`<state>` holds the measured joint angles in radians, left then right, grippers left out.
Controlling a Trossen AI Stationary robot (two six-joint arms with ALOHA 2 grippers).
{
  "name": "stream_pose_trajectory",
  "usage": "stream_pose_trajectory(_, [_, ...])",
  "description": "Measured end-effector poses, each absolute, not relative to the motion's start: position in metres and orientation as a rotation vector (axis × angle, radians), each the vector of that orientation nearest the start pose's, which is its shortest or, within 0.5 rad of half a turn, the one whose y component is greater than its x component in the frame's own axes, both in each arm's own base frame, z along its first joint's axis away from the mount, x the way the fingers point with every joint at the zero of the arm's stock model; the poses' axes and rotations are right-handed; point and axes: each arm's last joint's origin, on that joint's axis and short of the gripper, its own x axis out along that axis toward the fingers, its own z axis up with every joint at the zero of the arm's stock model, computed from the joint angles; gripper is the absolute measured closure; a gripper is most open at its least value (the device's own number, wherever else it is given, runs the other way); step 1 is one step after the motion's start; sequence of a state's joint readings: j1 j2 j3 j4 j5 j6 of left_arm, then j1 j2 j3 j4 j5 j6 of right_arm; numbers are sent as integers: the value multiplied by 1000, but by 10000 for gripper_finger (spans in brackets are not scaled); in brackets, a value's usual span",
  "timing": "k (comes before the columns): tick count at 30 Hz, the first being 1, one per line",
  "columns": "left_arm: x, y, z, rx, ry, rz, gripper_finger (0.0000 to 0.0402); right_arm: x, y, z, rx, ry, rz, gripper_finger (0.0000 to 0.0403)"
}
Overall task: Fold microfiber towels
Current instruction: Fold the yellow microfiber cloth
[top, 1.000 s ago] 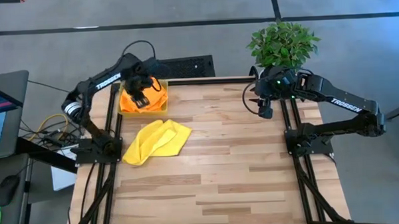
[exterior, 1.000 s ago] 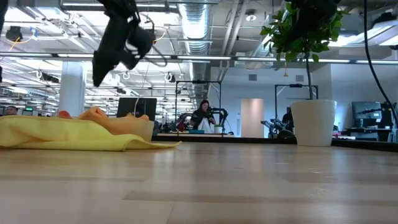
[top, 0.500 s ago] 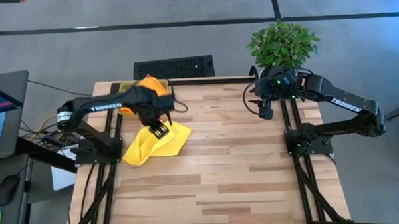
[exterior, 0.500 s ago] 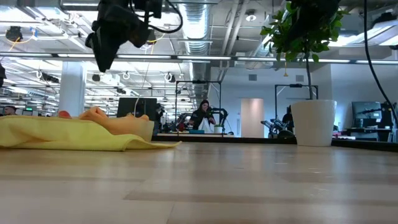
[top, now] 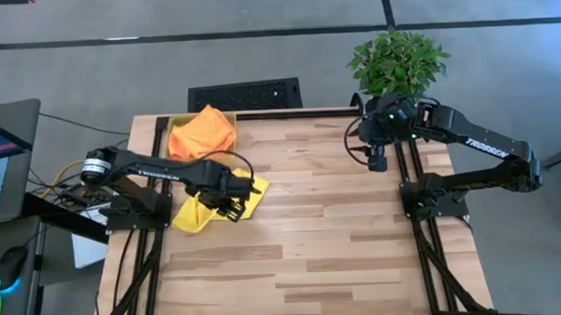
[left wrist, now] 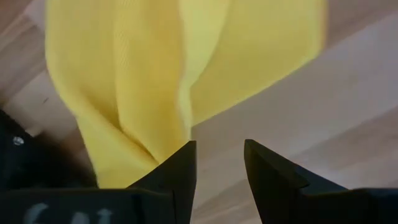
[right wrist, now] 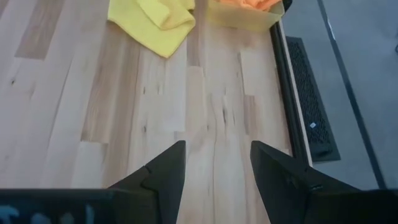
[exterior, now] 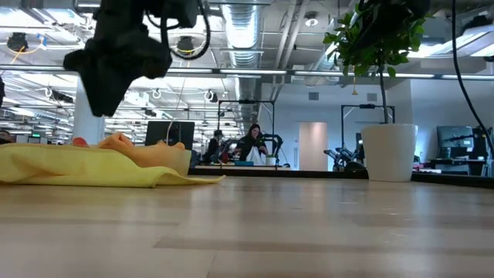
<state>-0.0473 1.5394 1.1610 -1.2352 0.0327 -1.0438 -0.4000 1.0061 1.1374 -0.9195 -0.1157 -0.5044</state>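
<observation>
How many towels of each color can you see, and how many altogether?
Yellow towel, lying on the table: 1
Orange towel, bunched in the bin; how many cloths it hides cannot be told: 1
Pink towel: 0
Total: 2

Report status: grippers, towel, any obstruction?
Left gripper open, empty, above yellow towel. Right gripper open, parked at far right edge. Yellow towel rumpled, unfolded; orange towel in bin. No obstruction.
</observation>
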Motion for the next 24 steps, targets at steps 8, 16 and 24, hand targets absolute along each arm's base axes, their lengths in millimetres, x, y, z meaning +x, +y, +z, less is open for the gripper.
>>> stream_pose_trajectory(8, [248,-14,210,-767,1506,825,274,168,-67,349,-228,813,-87,198])
stream_pose_trajectory(16, [239,-13,185,-753,1509,835,274,168,-68,349,-216,813,-92,198])
stream_pose_trajectory(24, [231,-17,174,-740,1552,826,274,168,-67,349,-215,812,-93,198])
